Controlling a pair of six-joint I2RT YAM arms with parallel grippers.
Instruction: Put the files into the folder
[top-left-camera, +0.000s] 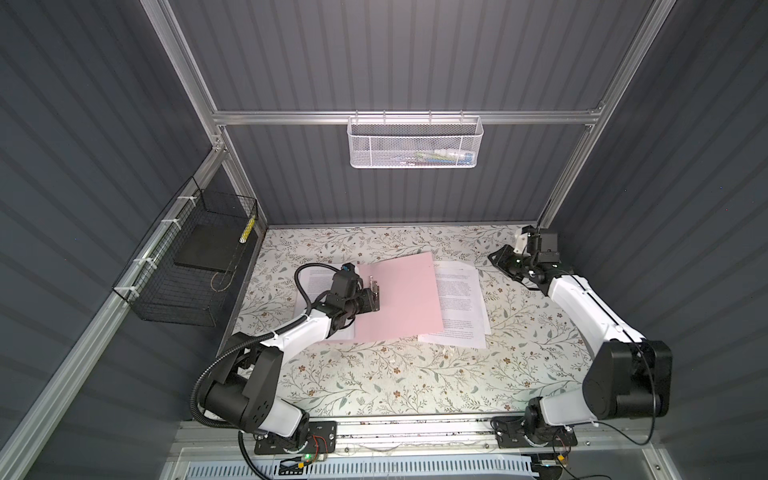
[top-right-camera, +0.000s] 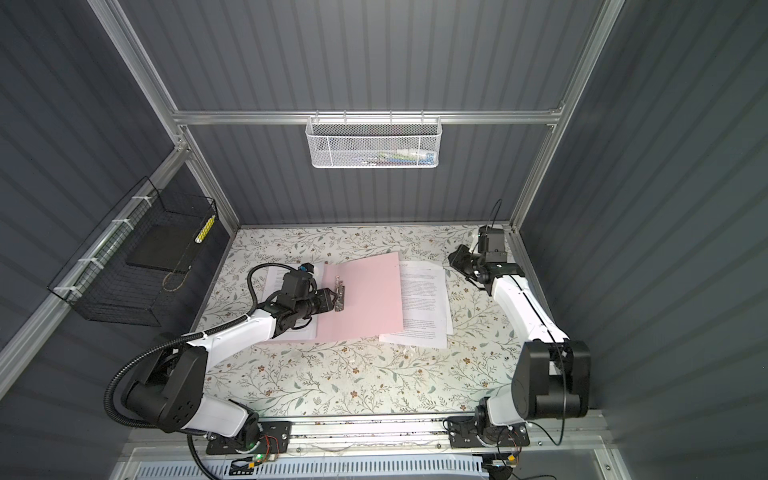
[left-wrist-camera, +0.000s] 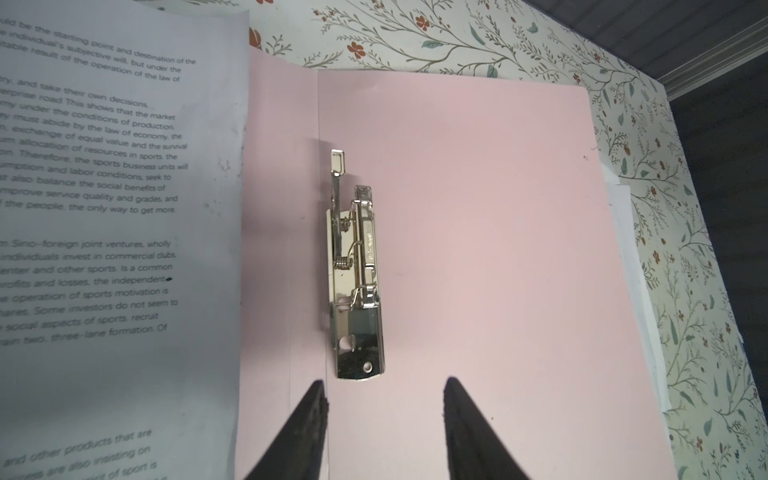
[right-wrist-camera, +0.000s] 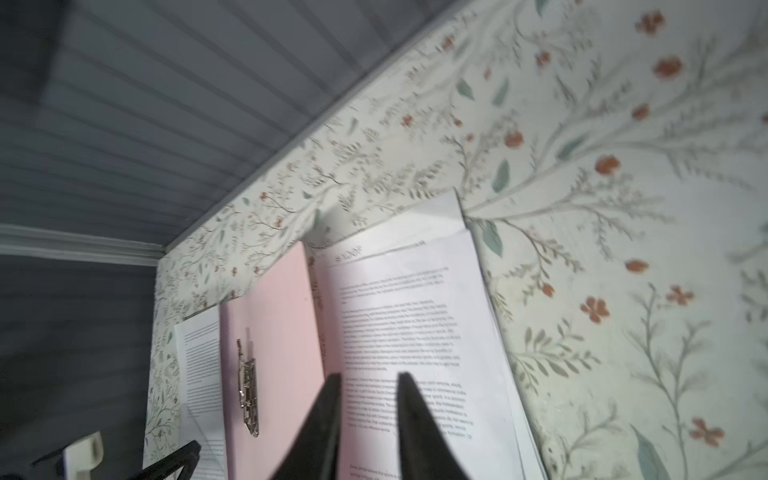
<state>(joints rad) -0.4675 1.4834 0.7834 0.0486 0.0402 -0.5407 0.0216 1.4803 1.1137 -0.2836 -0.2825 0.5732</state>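
The left pincer (left-wrist-camera: 384, 380), parted and empty, hovers over the folder (left-wrist-camera: 478, 249) just short of its clip (left-wrist-camera: 357, 270); the right pincer (right-wrist-camera: 369, 376), parted, empty, faces the files (right-wrist-camera: 407, 311).

The left arm (top-left-camera: 291, 332) reaches low over the middle of the worktop (top-left-camera: 374, 374), left gripper (left-wrist-camera: 384, 380) parted, empty. The right arm (top-left-camera: 582, 299) stretches toward the far right corner, right gripper (right-wrist-camera: 368, 376) parted, empty.

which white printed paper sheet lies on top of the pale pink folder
The single white printed sheet by the left gripper, covering the pale pink folder's left flap; the other sheets lie under its right edge.
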